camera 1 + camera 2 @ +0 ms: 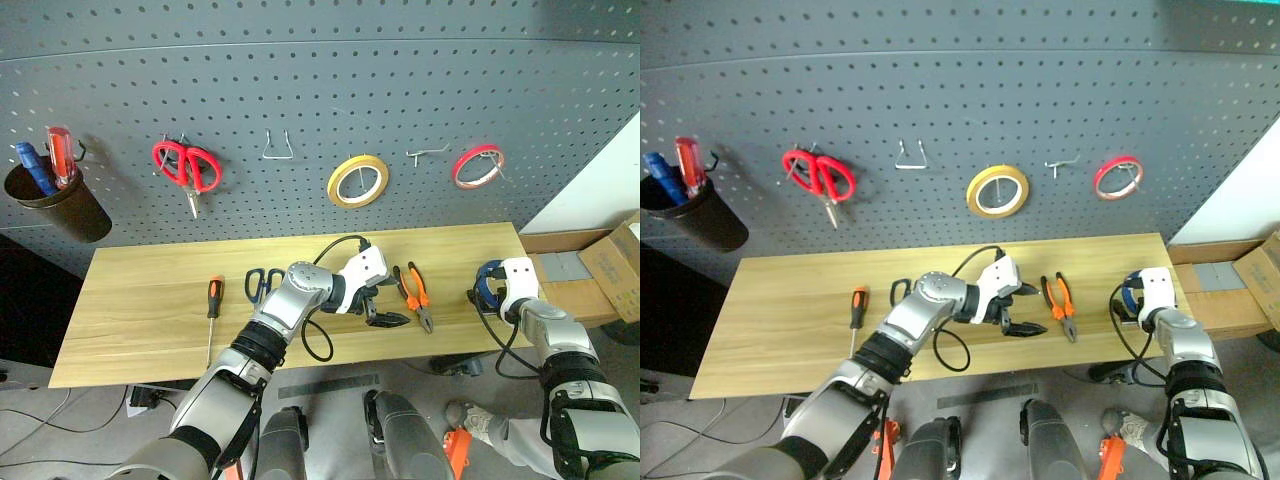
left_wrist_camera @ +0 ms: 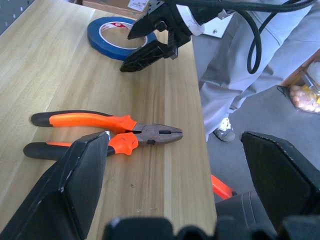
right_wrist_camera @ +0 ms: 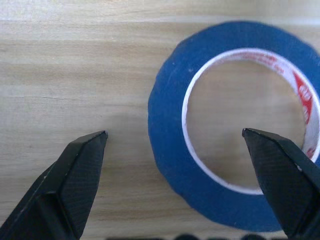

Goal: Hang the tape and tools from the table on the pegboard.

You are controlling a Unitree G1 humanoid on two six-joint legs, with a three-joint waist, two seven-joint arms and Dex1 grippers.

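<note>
Over the blue tape roll (image 3: 200, 150) the right gripper (image 3: 175, 137) is held spread and empty, offset toward 9 o'clock; closing now risks pinching one wall and tipping it.

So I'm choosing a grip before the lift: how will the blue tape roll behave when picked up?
The blue tape roll lies flat on the table, so it shouldn't roll now; lifted onto its edge it probably would. Its white core suggests a stiff, light ring. The open right gripper straddles one wall, which is probably a secure pinch.
</note>
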